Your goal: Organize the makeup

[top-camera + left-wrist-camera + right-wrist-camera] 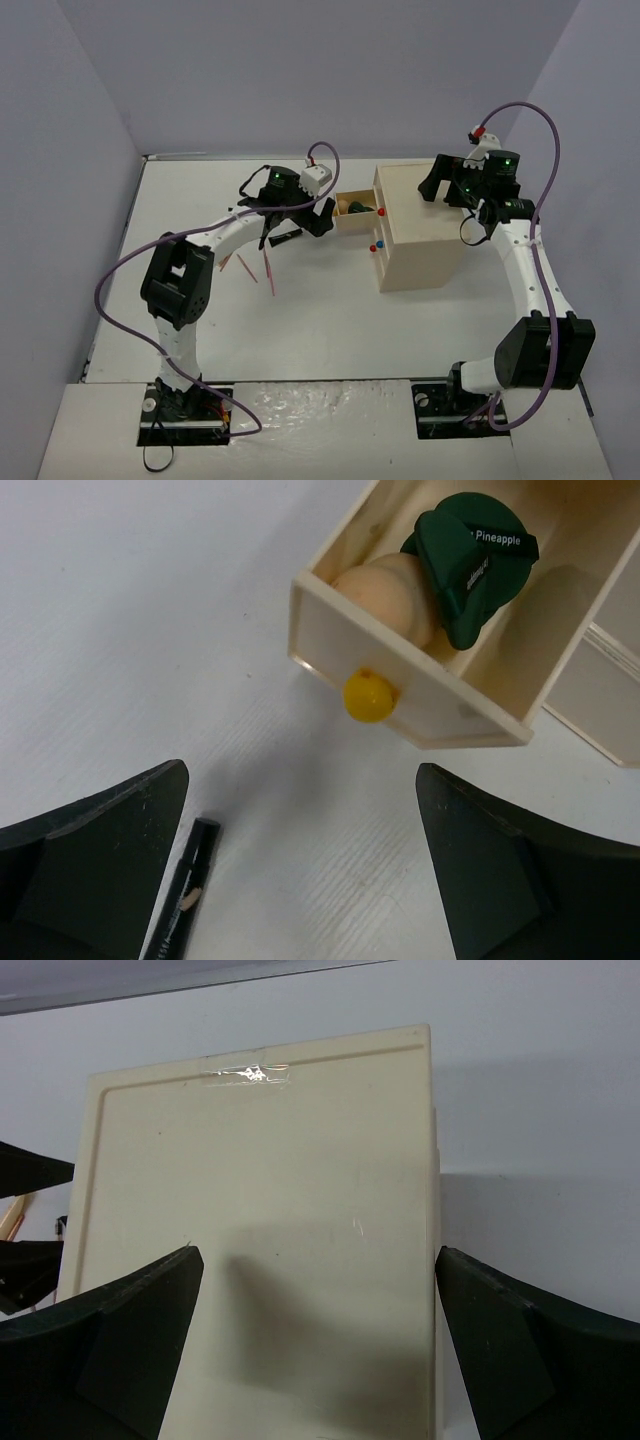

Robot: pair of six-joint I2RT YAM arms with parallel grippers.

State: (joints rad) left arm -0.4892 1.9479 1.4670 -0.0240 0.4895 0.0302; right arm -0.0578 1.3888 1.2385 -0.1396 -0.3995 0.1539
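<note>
The makeup is partly in the drawer and partly on the table. The open drawer (440, 715) with a yellow knob (366, 694) holds a dark green compact (475, 565) leaning on a peach round case (385, 595). A black tube (185, 895) lies on the table beside my left finger. My left gripper (300, 880) is open and empty, hovering just short of the drawer front. From above, my left gripper (297, 226) sits left of the drawer (352, 212), and three thin pink pencils (268, 272) lie nearer the front. My right gripper (315, 1360) is open above the box top.
The beige wooden drawer box (415, 225) stands right of centre, with red and blue knobs (376, 243) on its left face. Its flat top (260, 1210) fills the right wrist view. Grey walls close in the table on the left, back and right.
</note>
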